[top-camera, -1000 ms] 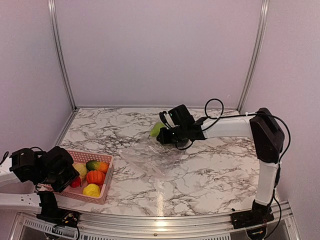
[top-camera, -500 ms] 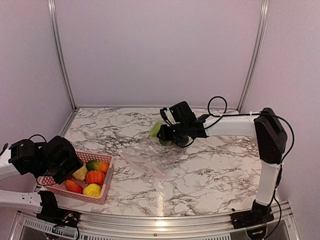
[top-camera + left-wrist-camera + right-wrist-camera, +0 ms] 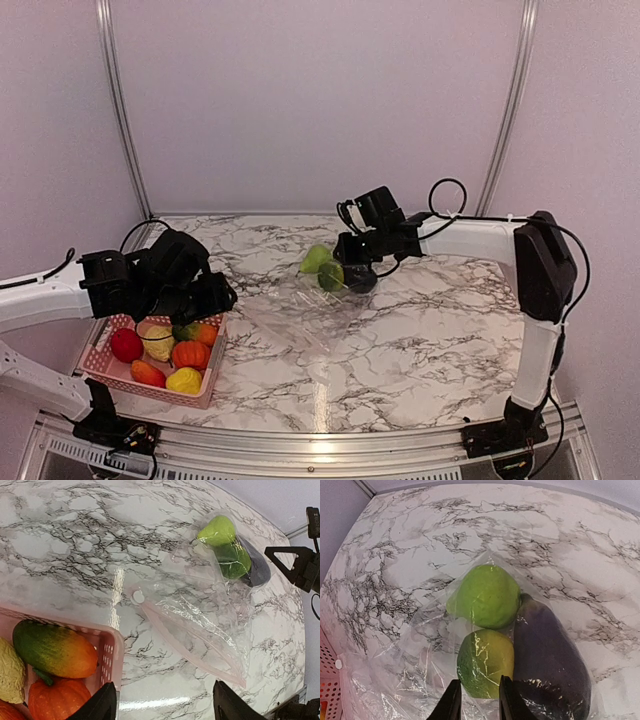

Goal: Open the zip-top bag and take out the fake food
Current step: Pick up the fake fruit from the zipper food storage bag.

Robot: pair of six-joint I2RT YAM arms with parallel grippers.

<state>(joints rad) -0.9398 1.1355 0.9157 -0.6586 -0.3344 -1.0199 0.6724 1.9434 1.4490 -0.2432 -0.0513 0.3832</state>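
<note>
Step in hand: emptying the bag (image 3: 200, 625), judged well along. Contents of the basket (image 3: 205, 385), near left of the tabletop (image 3: 420, 350): apple (image 3: 126, 344), pumpkin (image 3: 190, 354), lemon (image 3: 183, 380), a green-and-orange piece (image 3: 55, 650) and others partly hidden. Inside the bag, bunched and touching at its far end: a pale green fruit (image 3: 485, 596), a darker green fruit (image 3: 485, 662) and an eggplant (image 3: 550, 660). The bag lies flat mid-tabletop, its pinkish zip edge towards the basket. Left tool (image 3: 162, 707): fingers wide apart, empty, above the basket's inner rim, well apart from the three pieces. Right tool (image 3: 477, 700): fingers narrowly parted, directly over the darker green fruit; whether it pinches the film cannot be told. Next move, as judged: hold the film firmly and work the three pieces out through the zip edge, minding the slippery plastic.
</note>
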